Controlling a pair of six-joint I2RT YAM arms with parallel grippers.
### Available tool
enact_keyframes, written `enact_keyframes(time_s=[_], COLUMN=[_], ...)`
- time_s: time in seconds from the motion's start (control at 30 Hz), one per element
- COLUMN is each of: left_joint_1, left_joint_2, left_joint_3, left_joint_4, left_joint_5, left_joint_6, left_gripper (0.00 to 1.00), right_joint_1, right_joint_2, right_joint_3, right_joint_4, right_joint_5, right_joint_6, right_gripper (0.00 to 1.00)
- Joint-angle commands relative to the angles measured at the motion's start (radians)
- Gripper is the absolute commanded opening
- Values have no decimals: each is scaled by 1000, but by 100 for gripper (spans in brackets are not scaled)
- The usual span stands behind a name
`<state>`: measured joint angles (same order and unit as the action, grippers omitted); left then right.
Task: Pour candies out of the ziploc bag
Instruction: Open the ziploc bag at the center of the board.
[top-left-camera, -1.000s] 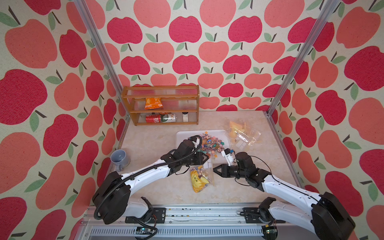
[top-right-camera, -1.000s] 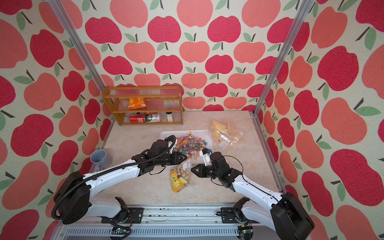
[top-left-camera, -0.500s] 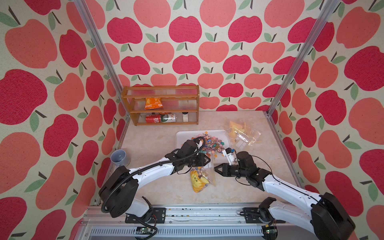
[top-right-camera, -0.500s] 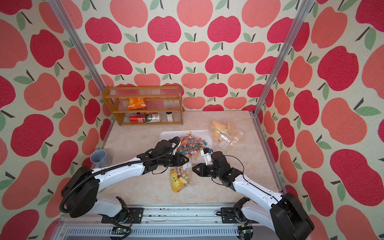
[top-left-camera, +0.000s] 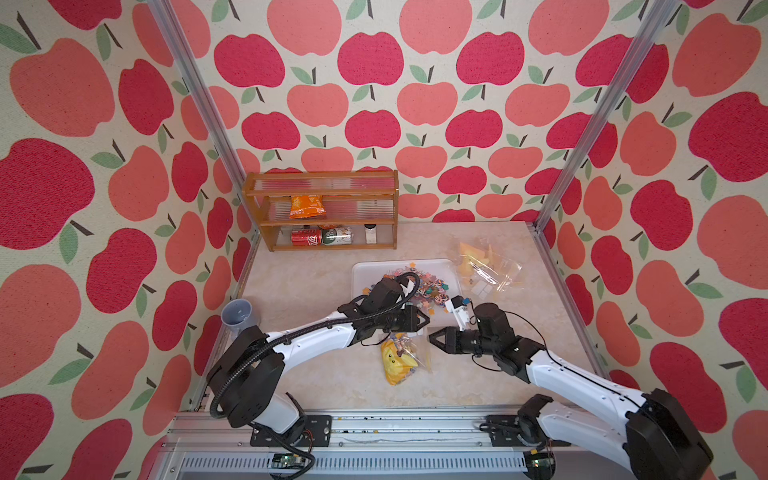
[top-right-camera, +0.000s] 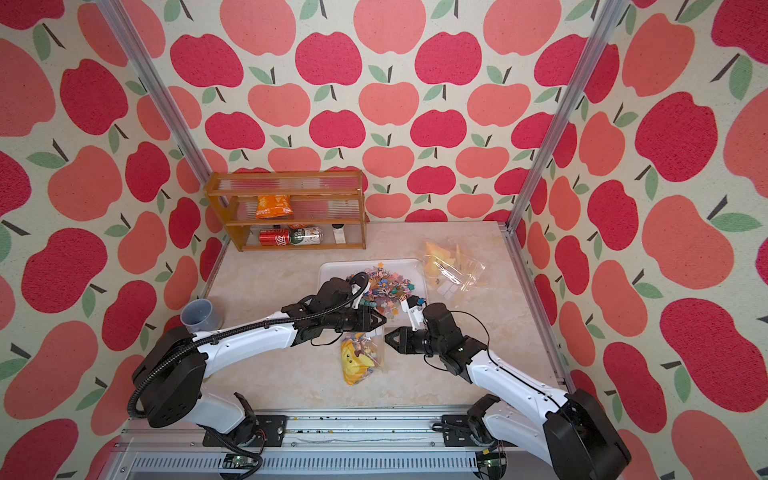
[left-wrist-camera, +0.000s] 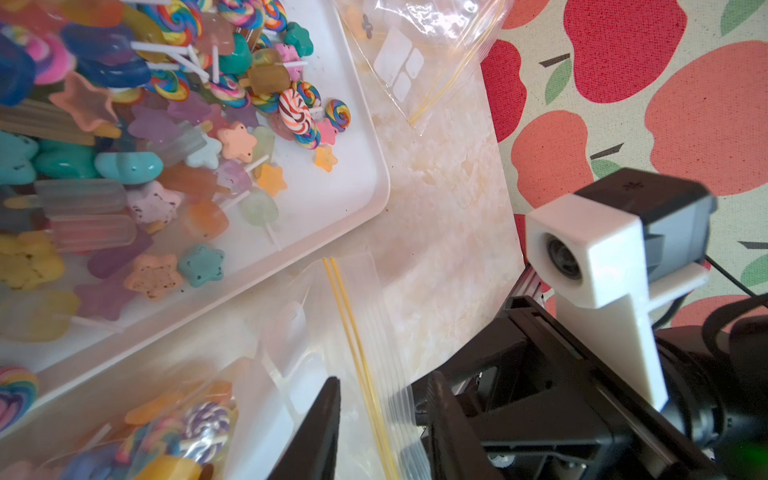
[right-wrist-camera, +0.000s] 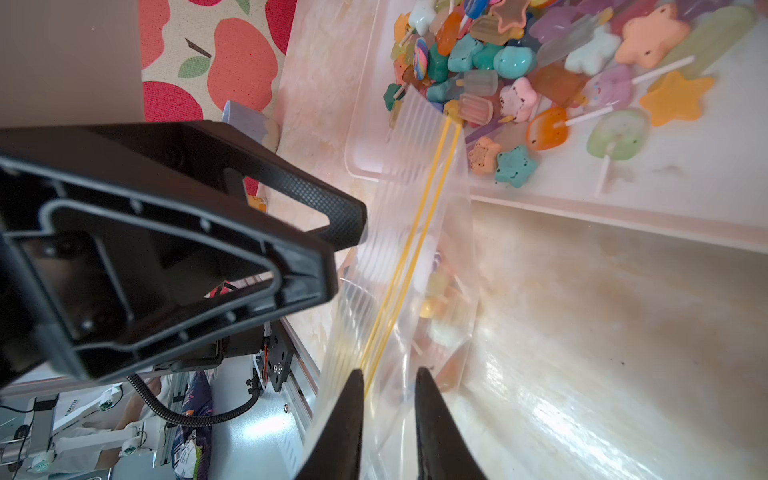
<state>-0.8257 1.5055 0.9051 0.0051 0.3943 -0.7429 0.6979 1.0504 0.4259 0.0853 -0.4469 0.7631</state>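
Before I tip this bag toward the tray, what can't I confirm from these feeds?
- Zip open or sealed: on the ziploc bag both wrist views show only two yellow lines; clear film hides any gap.
- Grip: in their wrist views left gripper and right gripper straddle the film, jaws apart; transparent film shows no contact.
- Count of candies left inside: cut off by the left wrist view's edge, too small in both top views.

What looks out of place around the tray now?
No spilled sweets visible: the loose multicoloured candies sit inside the white plastic tray. Only oddity: the red drink can and green drink can lie sideways on the wooden shelf.
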Motion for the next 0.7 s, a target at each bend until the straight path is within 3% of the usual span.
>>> enact_keyframes(time_s=[0.0, 0.67], left_joint_1=[-4, -3], left_joint_2=[15, 19], left_joint_3=[15, -43], left_joint_4=[7, 44], left_joint_5=[7, 5], left_joint_6=[8, -13], left_gripper=[34, 33], right_joint_1=[-5, -5], right_joint_2=[-20, -41], right_joint_3=[24, 14], right_joint_4=[-22, -37], right_joint_5=[-9, 0], right_joint_6=[-20, -16], right_gripper=[24, 24])
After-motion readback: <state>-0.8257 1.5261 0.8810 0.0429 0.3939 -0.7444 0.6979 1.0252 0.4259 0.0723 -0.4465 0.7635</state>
